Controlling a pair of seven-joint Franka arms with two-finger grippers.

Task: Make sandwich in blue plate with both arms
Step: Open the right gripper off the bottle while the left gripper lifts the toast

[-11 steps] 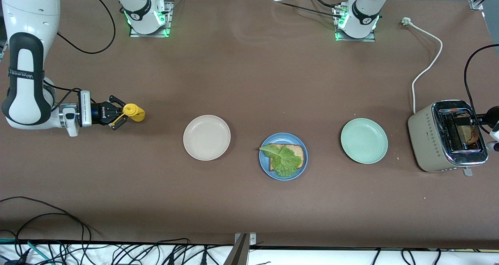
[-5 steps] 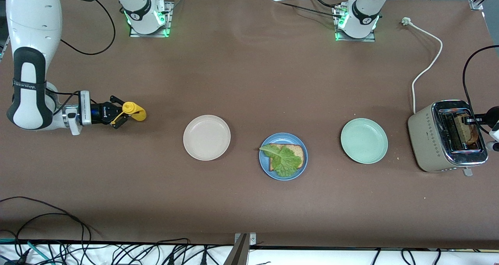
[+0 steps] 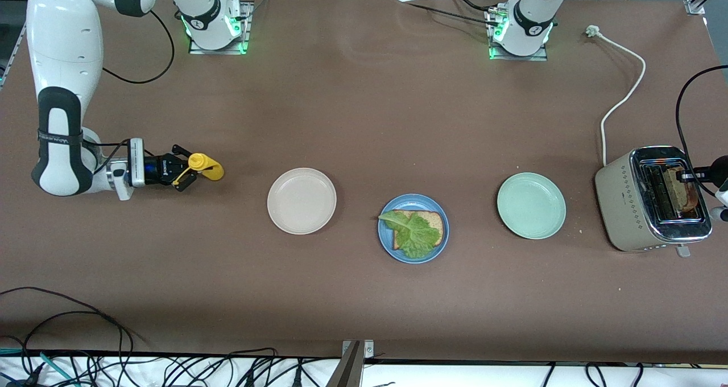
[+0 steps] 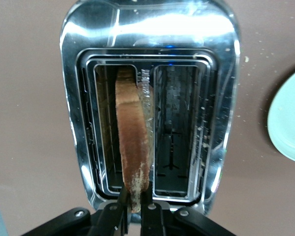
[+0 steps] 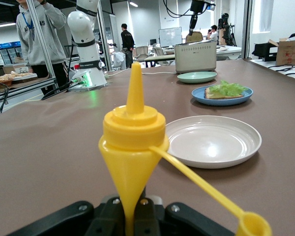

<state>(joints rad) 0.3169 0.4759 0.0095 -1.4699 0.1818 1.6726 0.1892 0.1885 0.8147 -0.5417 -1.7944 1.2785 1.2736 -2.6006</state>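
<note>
The left gripper (image 4: 132,209) has clamped the toast (image 4: 132,142); right gripper (image 3: 183,172) grips the yellow bottle (image 3: 206,168).

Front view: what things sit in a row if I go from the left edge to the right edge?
Yellow plastic squeeze bottle → round cream-white plate → round sky-blue plate holding bread and lettuce → round mint-green plate → beige metal toaster.

Bright even overhead light, soft shadows, glare on toaster (image 4: 152,29) chrome
</note>
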